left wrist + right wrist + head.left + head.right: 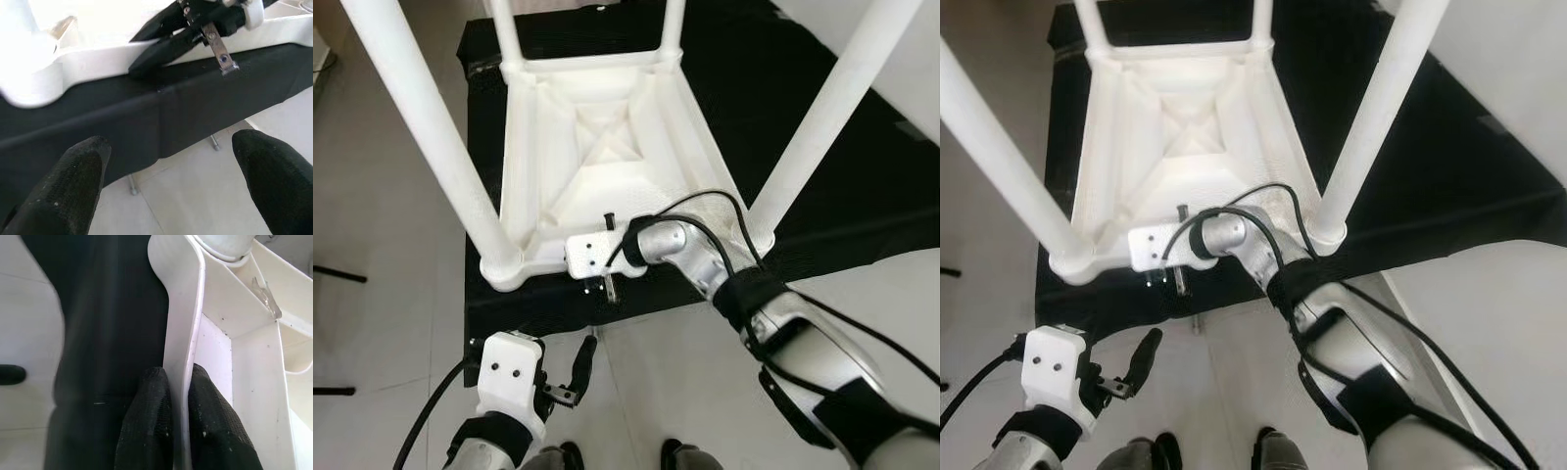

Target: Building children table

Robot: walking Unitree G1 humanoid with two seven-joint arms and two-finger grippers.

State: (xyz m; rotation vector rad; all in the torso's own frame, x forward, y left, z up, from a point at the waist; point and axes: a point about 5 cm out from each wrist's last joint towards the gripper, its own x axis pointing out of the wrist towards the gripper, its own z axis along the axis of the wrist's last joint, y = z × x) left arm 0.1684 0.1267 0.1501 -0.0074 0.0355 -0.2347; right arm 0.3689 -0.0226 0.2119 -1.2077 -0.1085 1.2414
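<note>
- Table (597, 147): white plastic, upside down on a raised worktable covered with a black cloth; all four legs stand up in their corner sockets, ribbed underside facing the camera
- Near rim (183, 362): thin white edge of the table closest to the robot, between the two front legs
- Right gripper (607, 262): at the near rim, fingers (146, 431) closed narrow on it, one finger outside against the cloth side, one inside the tray of the underside
- Left gripper (576, 377): at about worktable-top height, just short of the cloth edge, apart from the table; fingers (73, 186) spread wide, holding nothing
- Step in hand, as judged: steadying or shifting the table by its rim, perhaps before turning it upright
- Doing it well: keep the pinch square on the rim so the thin plastic does not twist or slip; bring the left gripper to the rim or front left leg (421, 117) for a second hold before any lift; move slowly, as the tall legs could swing and loosen in their sockets
</note>
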